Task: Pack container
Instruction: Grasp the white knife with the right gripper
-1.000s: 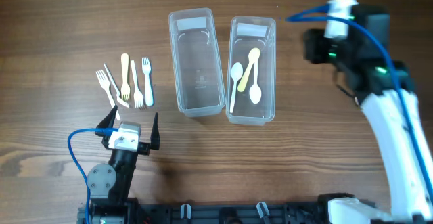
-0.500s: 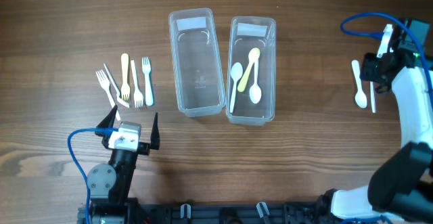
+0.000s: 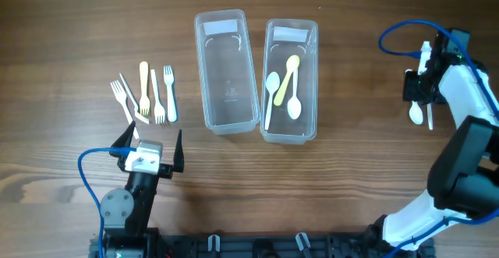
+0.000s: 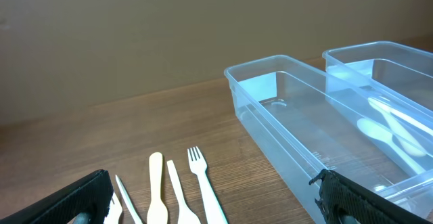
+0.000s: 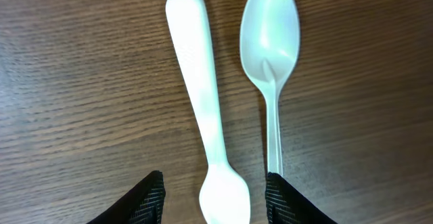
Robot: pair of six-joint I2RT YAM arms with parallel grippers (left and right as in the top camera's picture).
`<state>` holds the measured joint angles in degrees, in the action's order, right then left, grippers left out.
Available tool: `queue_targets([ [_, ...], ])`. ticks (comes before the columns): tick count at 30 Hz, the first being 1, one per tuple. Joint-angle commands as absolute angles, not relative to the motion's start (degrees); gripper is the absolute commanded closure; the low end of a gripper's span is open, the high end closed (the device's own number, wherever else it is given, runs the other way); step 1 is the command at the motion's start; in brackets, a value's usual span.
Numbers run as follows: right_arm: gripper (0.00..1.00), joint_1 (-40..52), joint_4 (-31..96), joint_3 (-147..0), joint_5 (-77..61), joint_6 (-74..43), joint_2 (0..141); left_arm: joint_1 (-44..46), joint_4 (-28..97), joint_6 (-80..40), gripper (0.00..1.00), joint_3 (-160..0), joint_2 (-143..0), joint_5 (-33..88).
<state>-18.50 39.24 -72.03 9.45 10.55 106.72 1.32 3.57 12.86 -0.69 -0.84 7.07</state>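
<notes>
wood-grain brown tabletop (image 3: 351, 180) carries two clear rectangular plastic containers, set side by side and just apart near the middle. the left clear container (image 3: 226, 94) shows the wood through its floor and has a pale label strip at its far end. the right clear container (image 3: 309, 71) holds three plastic spoons: a cream-yellow spoon (image 3: 291, 63) with its bowl toward the far end, a long white spoon (image 3: 273, 81) along the left wall, and a short white spoon (image 3: 294, 107) with its bowl toward the near end, close beside the yellow one. well apart to the left lies a loose cluster of white and cream plastic cutlery (image 3: 144, 86), forks among them. the left gripper (image 3: 154, 133) sits near the front edge, just short of that cluster, its jaws wide apart. far to the right, well apart from both containers, two more white plastic spoons lie side by side on the wood, head to tail. the broad-handled white spoon (image 5: 203, 95) has its bowl toward the wrist camera, and the thin-handled white spoon (image 5: 270, 34) has its bowl away from it. the right gripper (image 5: 215, 200) hangs over them, jaws part open. the broad-handled spoon's bowl lies between the black fingertips (image 5: 145, 200), and the thin handle runs in just beside the other fingertip. whether the tips touch the wood cannot be told.
</notes>
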Motion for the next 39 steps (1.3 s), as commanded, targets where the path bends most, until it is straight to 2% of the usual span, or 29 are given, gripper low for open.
queue_targets([
  [1, 0.52, -19.29, 38.76, -71.59, 8.93, 11.84, 109.43, 0.95, 3.66, 13.72, 0.00, -0.34, -0.49, 6.76],
  [14, 0.52, -21.26, 35.16, -71.59, 1.32, 12.32, 116.42, 0.95, 3.66, 13.72, 0.00, -0.34, -0.49, 6.76],
  [18, 0.59, -21.23, 34.68, -71.59, -7.44, 15.22, 116.84, 0.95, 3.66, 13.72, 0.00, -0.34, -0.49, 6.76],
  [20, 0.59, -21.23, 34.81, -71.59, -8.45, 15.18, 116.84, 0.95, 3.66, 13.72, 0.00, -0.34, -0.49, 6.76],
  [23, 0.66, -21.23, 35.62, -71.59, -8.45, 15.00, 116.84, 0.95, 3.66, 13.72, 0.00, -0.34, -0.49, 6.74],
  [26, 0.82, -21.23, 36.49, -71.59, -8.43, 14.59, 116.84, 0.95, 3.66, 13.72, 0.00, -0.34, -0.49, 6.74],
  [29, 0.84, -21.23, 36.58, -71.59, -8.40, 13.26, 116.84, 0.95, 3.66, 13.72, 0.00, -0.34, -0.49, 6.74],
  [31, 0.96, -21.23, 36.58, -71.59, -8.40, 12.36, 116.84, 0.95, 3.66, 13.72, 0.00, -0.34, -0.49, 6.76],
  [33, 0.96, -21.23, 36.16, -71.59, -8.84, 10.17, 116.84, 0.95, 3.66, 13.72, 0.00, -0.34, -0.49, 6.76],
  [39, 0.96, -21.23, 35.77, -73.10, -21.89, 7.03, 115.79, 0.95, 3.66, 13.72, 0.00, -0.34, -0.49, 6.74],
])
